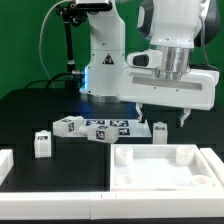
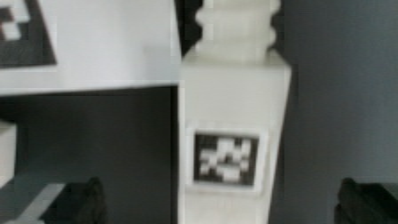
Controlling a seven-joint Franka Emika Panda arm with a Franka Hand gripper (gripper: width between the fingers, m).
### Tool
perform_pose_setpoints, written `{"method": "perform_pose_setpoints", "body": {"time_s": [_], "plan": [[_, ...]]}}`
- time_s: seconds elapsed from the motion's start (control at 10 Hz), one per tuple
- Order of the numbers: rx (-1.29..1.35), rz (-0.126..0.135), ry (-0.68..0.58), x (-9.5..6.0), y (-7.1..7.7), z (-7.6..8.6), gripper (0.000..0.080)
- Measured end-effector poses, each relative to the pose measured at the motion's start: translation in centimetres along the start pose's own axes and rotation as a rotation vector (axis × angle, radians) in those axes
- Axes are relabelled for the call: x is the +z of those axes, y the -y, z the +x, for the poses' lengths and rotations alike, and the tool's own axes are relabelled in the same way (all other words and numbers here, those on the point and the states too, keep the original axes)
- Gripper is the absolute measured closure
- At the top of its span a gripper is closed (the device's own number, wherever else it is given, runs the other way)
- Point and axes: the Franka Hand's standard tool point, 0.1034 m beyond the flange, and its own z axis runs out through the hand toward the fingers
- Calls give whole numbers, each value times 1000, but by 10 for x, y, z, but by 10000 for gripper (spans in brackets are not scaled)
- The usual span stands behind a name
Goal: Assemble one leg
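Note:
A leg (image 1: 160, 129), a small white post with a black-and-white tag, lies on the black table just behind the large white panel (image 1: 165, 170). My gripper (image 1: 163, 118) hangs right above it, open. In the wrist view the leg (image 2: 231, 100) fills the middle, its tag facing the camera and a narrower peg at its far end. It lies between my two dark fingertips (image 2: 71, 202), which stand wide apart, and neither touches it.
The marker board (image 1: 105, 129) lies at the table's middle and shows in the wrist view (image 2: 27, 40). Three more legs (image 1: 67, 126) (image 1: 42, 143) are towards the exterior view's left. A white part (image 1: 5, 165) sits at the left edge.

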Motion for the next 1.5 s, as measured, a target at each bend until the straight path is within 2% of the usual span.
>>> {"method": "perform_pose_setpoints", "body": {"time_s": [0.1, 0.2, 0.3, 0.4, 0.5, 0.7, 0.8, 1.0, 1.2, 1.3, 1.4, 1.5], "plan": [[0, 3, 57, -3, -8, 11, 151], [5, 6, 49, -3, -16, 26, 151], [37, 8, 102, 0, -20, 26, 151], [66, 22, 222, -4, -21, 27, 151], [117, 51, 276, -9, -24, 39, 151], [153, 77, 364, -19, -16, 40, 151], [161, 78, 389, -21, -13, 42, 151], [154, 71, 470, -21, -5, 30, 151], [179, 63, 563, -19, -17, 38, 151], [186, 59, 630, -20, -21, 32, 151], [193, 53, 690, -19, -25, 35, 151], [181, 56, 696, -16, -19, 45, 151]]}}
